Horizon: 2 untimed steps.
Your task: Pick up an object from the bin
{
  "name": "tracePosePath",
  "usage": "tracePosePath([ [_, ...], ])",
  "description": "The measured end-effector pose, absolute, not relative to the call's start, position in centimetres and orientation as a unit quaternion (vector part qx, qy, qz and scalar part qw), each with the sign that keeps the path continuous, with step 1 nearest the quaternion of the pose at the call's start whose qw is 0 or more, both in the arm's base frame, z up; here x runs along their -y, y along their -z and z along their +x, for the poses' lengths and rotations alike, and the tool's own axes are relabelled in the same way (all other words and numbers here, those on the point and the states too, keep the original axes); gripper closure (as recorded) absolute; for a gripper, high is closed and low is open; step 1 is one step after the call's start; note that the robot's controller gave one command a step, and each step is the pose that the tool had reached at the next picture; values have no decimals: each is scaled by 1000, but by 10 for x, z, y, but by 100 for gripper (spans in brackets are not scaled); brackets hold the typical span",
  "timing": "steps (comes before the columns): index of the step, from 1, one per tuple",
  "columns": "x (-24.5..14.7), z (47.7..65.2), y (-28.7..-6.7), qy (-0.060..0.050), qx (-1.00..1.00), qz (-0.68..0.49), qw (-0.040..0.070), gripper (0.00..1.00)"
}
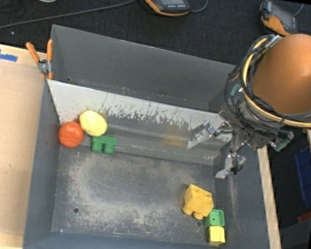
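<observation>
Yellow blocky piece [197,201] is lying in the lower right of the bin [129,211]. It is the thing nearest my end effector [214,151], so I am judging it the likely pick.

In the camera view, my end effector is hanging at the right of the frame, higher in the picture than that piece, with its fingers spread and nothing between them. A small green block [216,217] and a small yellow block [216,236] are sitting just beside the piece at its lower right.

To do this step well, I am planning to centre over the piece, turn the fingers to straddle its narrower sides, and descend clear of the two small blocks. An orange ball [71,134], a pale yellow ball [93,123] and a green brick [104,143] are lying close together at the upper left.
</observation>
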State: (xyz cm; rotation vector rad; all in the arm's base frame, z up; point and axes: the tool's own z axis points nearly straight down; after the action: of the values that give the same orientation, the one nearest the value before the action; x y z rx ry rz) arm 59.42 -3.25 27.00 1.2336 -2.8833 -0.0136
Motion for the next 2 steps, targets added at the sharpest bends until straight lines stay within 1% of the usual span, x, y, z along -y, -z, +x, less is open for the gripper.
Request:
tracePosePath([
  [1, 42, 577, -189, 4, 871, 491, -2, 0],
  [2, 104, 563, -161, 2, 817, 576, -3, 0],
])
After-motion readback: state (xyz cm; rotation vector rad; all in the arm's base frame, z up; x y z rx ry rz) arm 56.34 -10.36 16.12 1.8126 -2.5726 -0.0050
